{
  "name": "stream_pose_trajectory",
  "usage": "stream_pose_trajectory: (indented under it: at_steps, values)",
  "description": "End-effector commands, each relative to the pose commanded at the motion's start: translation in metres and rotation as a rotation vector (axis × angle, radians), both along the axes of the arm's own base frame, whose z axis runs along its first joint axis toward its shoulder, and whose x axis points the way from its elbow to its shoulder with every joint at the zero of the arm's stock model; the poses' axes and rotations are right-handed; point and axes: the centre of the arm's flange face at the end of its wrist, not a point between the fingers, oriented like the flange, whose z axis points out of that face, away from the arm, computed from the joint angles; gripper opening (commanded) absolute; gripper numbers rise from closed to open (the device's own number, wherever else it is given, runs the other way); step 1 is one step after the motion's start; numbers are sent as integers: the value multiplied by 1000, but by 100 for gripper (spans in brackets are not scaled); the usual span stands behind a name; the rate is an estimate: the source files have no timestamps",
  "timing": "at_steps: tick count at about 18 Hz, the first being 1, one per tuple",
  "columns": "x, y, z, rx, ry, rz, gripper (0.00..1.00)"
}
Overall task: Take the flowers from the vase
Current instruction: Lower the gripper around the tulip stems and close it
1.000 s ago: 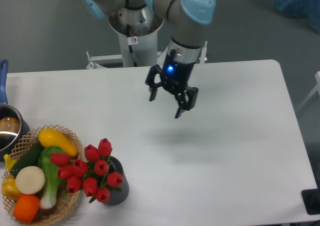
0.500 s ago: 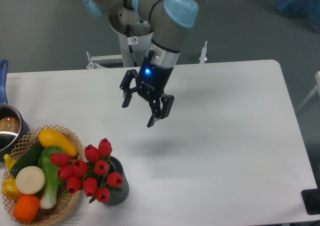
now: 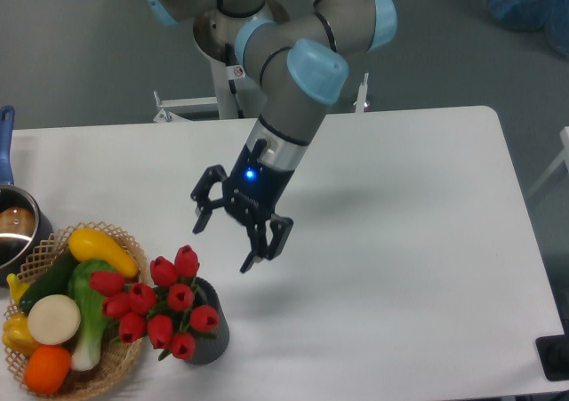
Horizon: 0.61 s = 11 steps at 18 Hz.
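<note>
The gripper (image 3: pixel 225 244) has travelled left and nearer across the white tabletop (image 3: pixel 400 241) since the earlier frames: a second ago it hung over the far middle of the surface, half a second ago it was partway over, and now it sits above the tabletop just up and to the right of the flowers (image 3: pixel 164 305). Its jaws are spread apart with nothing between them, as they were before, and a blue light glows on the gripper's body. The arm (image 3: pixel 298 90) now leans further toward the left, its pale blue joint cap lower in the view than before. The flowers have not moved; the red tulip buds stand in the dark grey vase (image 3: pixel 210 332) near the front left edge of the tabletop, spreading wider than the vase and reaching over the rim of the wicker basket (image 3: pixel 124 356) just beside it. The gripper is near the bunch but does not touch it. The basket of toy vegetables and the blue-handled pot (image 3: pixel 12 228) at the far left edge lie as they did in the earlier frames.
</note>
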Motion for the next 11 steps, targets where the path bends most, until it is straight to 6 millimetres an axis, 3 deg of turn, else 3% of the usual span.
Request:
stream_pose_trajectory:
  at_steps: [4,11]
  values:
    - [1,28,1,1,-35,9,100]
    - [17,36,-2,7,-57,-20,93]
